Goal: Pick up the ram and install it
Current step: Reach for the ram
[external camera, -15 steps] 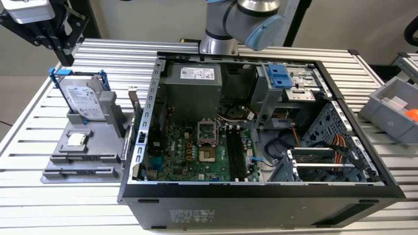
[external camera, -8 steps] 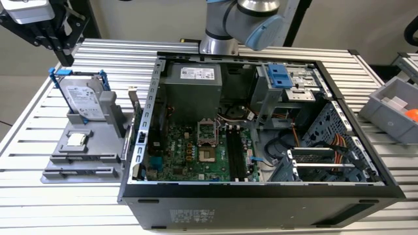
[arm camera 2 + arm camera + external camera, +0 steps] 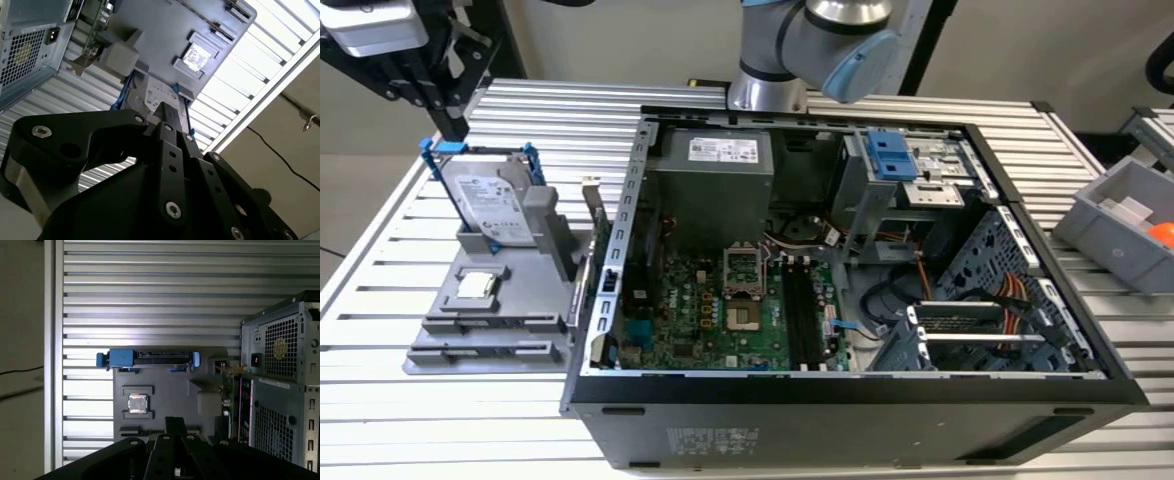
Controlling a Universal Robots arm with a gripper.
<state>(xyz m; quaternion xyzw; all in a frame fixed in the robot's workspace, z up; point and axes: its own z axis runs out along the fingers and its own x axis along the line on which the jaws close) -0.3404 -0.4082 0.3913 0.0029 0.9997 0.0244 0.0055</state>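
The gripper (image 3: 451, 136) hangs clenched above the grey holder (image 3: 454, 345), its fingers (image 3: 167, 112) pressed together. In both wrist views their tip lies high over that holder. On the holder a hard drive (image 3: 494, 205) in a blue frame stands on edge, and a small square silver chip (image 3: 476, 285) lies flat in front of it. Beside the holder, to the exterior view's right, sits the open computer case (image 3: 854, 410) with its motherboard (image 3: 707, 310). The ram I cannot place for certain, whether in the holder's grooves or in the black memory slots (image 3: 807, 315).
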